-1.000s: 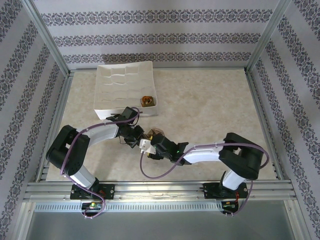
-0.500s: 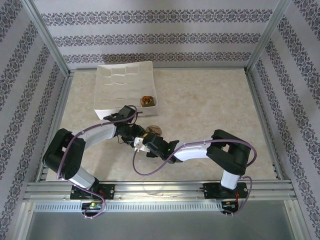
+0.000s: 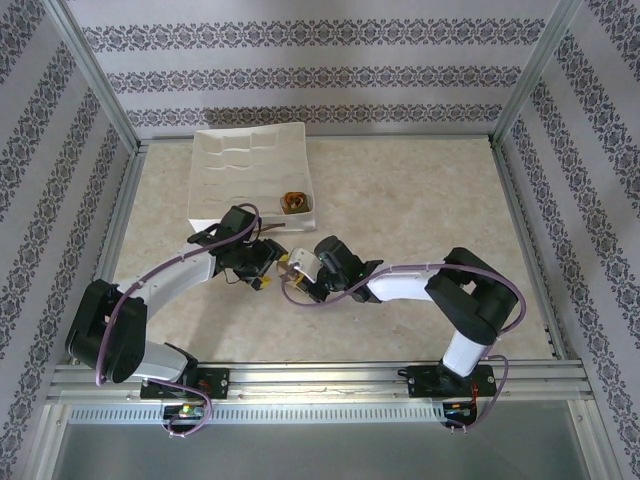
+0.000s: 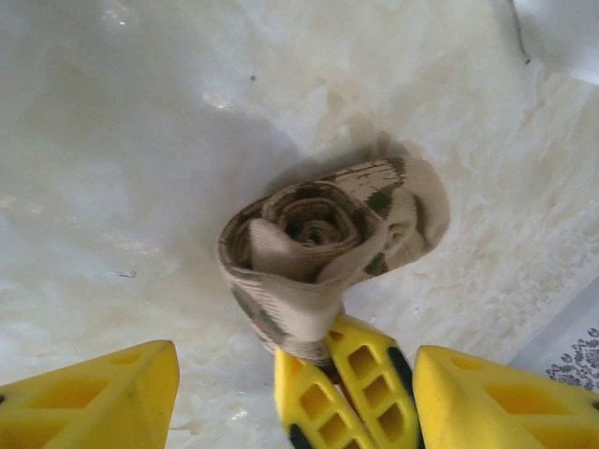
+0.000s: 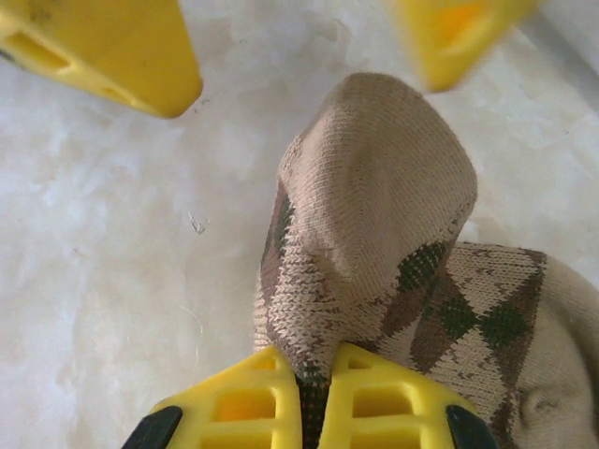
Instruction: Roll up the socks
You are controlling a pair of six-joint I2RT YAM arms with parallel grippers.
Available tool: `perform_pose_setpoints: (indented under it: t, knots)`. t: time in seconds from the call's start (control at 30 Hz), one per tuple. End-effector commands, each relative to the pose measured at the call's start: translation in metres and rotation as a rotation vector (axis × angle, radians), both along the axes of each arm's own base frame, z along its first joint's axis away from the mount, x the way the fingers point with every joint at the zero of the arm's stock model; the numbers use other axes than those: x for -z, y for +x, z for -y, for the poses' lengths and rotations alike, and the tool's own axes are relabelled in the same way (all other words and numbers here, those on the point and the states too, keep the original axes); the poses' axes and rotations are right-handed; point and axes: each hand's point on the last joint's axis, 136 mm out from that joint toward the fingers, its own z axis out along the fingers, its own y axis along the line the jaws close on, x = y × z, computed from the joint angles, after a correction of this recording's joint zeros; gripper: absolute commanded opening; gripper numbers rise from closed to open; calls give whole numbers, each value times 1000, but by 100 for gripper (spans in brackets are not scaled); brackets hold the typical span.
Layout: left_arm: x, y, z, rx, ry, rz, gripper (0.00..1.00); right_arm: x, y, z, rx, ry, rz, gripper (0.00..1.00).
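Where the white tray sits toward the back-left corner of the tabletop, the olive-and-orange sock lies rolled up in its near-right compartment. Just off the tray's near edge, the left claw is open, jaws spread either side of the argyle sock and clear of it in the left wrist view. The argyle sock is on the tabletop, left of centre, wound into a loose spiral roll with the coil end facing the left wrist camera. One flap of fabric sticks out from the roll. The right claw is closed on that flap, fabric pinched tight between its fingers, and it sits between the left claw's spread fingers. The right arm reaches in from the near-right corner across the tabletop's middle.
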Motion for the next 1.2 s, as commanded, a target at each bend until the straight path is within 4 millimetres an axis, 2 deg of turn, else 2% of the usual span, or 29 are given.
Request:
perform_pose_setpoints:
  t: [0.0,0.1,0.33,0.6,0.77,0.87,0.97,1.03,1.1,1.17]
  knots:
    - [1,1,3,-9,-48,15,62,62,-50,39,24,-113,-368,0]
    - [3,2,13,13,-81,16,59,63,-47,41,54,-55,-487,0]
    - [13,7,36,56,-104,20,60,72,-29,52,174,12,-713,0]
    - [32,21,49,78,-86,8,59,78,-21,61,251,61,-826,0]
    - [60,20,51,123,-48,-38,54,87,-20,66,299,53,-874,0]
    - [84,5,47,156,-13,-107,48,92,-17,71,330,25,-858,0]
    - [98,-13,39,175,22,-168,41,91,-10,75,346,4,-807,0]
    - [104,-28,30,186,49,-213,29,86,-3,74,339,3,-760,0]
    - [106,-41,22,199,73,-243,15,76,3,70,310,9,-694,8]
    - [108,-53,14,206,98,-270,6,60,10,64,268,20,-582,20]
